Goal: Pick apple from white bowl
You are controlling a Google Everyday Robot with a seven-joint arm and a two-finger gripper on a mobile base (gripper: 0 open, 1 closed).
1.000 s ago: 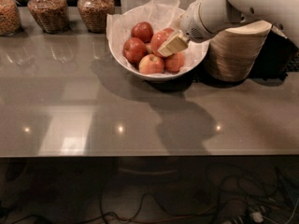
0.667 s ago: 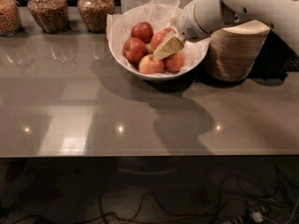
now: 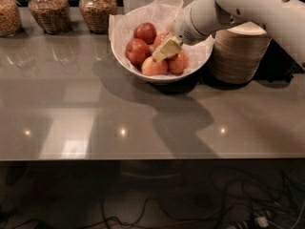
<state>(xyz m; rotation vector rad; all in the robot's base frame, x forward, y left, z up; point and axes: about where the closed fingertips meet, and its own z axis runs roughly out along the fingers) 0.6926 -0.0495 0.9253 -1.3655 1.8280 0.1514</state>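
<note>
A wide glossy white bowl lined with crinkled white tissue stands at the back middle of the grey table. It holds several red apples. My gripper comes in from the upper right on a white arm and hangs low over the middle of the bowl, its beige fingers right on top of the apples.
A stack of beige disposable bowls stands just right of the white bowl, under the arm. Three glass jars of grains line the back left edge. The table's front edge runs across, with cables on the floor below.
My gripper has shifted slightly left and down over the apples. The bowl and apples have stayed in place.
</note>
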